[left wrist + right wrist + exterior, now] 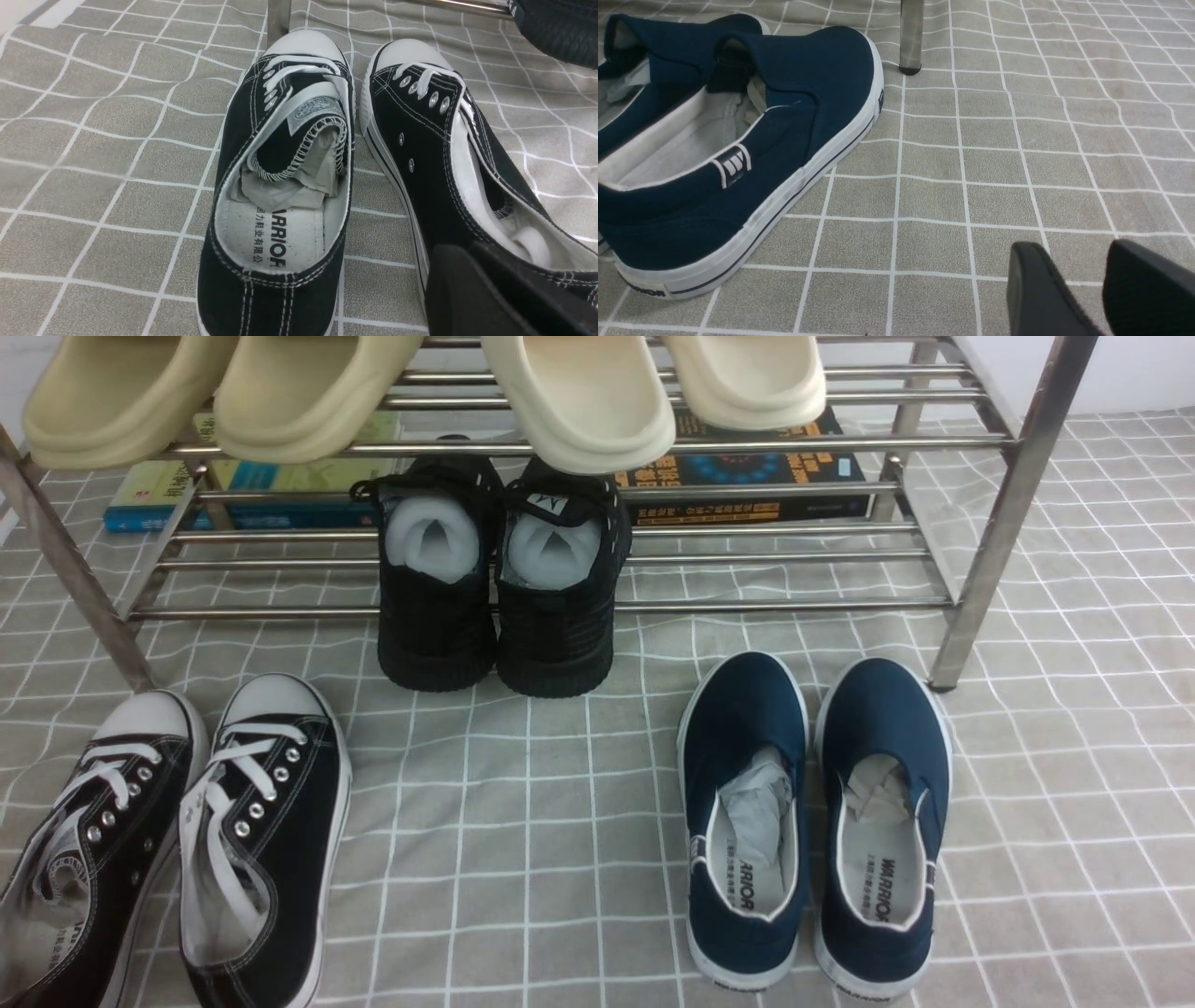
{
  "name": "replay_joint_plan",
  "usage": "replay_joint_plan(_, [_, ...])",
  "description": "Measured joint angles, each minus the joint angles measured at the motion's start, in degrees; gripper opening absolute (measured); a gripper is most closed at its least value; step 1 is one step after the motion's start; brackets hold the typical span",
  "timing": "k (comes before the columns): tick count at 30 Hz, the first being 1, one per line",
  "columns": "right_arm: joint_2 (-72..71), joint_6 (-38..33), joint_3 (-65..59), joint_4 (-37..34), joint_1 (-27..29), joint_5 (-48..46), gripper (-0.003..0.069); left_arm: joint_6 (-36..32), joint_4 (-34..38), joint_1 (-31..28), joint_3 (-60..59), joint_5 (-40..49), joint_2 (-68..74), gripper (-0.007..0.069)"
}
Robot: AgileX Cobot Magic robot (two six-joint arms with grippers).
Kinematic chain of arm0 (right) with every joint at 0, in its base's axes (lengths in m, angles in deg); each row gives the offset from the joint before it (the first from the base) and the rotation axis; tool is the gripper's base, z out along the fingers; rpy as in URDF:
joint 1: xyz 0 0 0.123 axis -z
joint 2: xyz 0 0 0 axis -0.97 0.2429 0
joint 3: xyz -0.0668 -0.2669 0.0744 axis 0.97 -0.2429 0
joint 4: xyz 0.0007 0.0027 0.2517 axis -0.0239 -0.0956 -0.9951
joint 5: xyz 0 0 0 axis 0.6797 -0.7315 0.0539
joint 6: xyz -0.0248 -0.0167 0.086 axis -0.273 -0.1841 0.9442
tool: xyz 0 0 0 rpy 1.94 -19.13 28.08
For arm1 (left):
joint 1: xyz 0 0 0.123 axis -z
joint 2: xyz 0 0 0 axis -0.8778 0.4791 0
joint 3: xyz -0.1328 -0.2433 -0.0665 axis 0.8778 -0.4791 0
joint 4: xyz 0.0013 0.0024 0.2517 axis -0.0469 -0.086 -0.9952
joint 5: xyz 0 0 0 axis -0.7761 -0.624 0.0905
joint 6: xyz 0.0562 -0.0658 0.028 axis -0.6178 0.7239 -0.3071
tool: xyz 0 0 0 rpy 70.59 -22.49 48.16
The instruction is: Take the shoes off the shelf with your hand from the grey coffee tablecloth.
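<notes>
The shoes, black canvas sneakers with white laces, stand side by side on the grey coffee tablecloth (523,821) at the front left: one (89,840) and the other (266,831). Both show in the left wrist view, one (280,186) and the other (439,154). The black fingers (467,294) of my left gripper are shut and hover short of the second sneaker. My right gripper (1083,280) hovers over bare cloth, fingers slightly apart and empty. The shelf (990,523) stands behind. Neither gripper shows in the front view.
All-black mesh shoes (495,588) stand on the shelf's lower bars. Navy slip-ons (812,821) sit on the cloth at the right, also in the right wrist view (738,140). Cream slippers (579,392) fill the upper tier. Books (747,467) lie behind. A shelf leg (911,37) stands near.
</notes>
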Motion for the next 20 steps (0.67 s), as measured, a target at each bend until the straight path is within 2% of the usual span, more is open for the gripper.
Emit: replay_joint_plan(20, [0.0,0.0,0.0,0.0,0.0,0.0,0.0239,0.0,0.0,0.0,0.0,0.0,0.0,0.0076])
